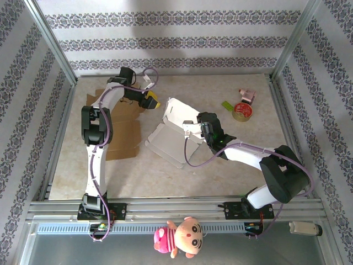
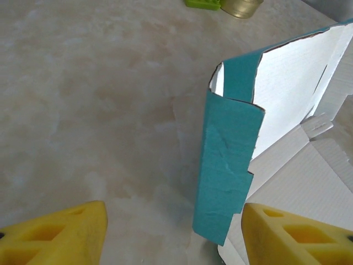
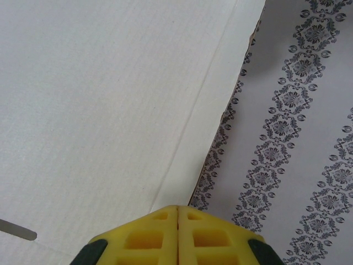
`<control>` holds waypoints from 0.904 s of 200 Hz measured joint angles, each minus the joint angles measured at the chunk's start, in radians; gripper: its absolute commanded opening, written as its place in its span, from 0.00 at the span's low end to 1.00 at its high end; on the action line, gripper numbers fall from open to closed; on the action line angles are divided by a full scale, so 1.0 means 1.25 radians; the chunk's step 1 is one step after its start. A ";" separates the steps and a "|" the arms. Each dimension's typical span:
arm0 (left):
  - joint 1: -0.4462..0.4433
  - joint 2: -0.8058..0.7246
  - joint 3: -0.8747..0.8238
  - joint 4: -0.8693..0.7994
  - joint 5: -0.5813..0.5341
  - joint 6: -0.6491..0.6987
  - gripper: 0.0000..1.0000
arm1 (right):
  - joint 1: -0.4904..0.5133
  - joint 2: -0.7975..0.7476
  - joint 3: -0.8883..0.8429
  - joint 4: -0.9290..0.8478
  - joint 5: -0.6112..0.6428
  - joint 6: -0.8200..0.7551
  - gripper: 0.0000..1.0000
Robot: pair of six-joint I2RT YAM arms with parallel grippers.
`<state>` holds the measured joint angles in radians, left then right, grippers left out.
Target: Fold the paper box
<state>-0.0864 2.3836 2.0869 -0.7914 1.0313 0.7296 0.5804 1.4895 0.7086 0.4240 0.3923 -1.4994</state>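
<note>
Between left jaws, paper box (image 2: 226, 165)

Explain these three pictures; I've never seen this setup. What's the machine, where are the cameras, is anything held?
Two robot arms are bolted at the near edge of a table. One picture looks down from above; the others come from wrist cameras. A half-folded white paper box lies mid-table, with brown cardboard to its left and a tape roll far right. The left claw is open, holding nothing, facing the box's teal flap. The right claw is shut at a white panel; whether it pinches it is unclear.
</note>
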 measured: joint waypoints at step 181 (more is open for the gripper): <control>-0.063 0.120 0.202 -0.096 -0.036 -0.005 0.54 | 0.000 0.000 0.000 0.000 -0.001 0.000 0.09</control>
<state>-0.1646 2.5336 2.3394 -0.9119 0.9863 0.7235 0.5804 1.4895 0.7086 0.4240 0.3912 -1.4994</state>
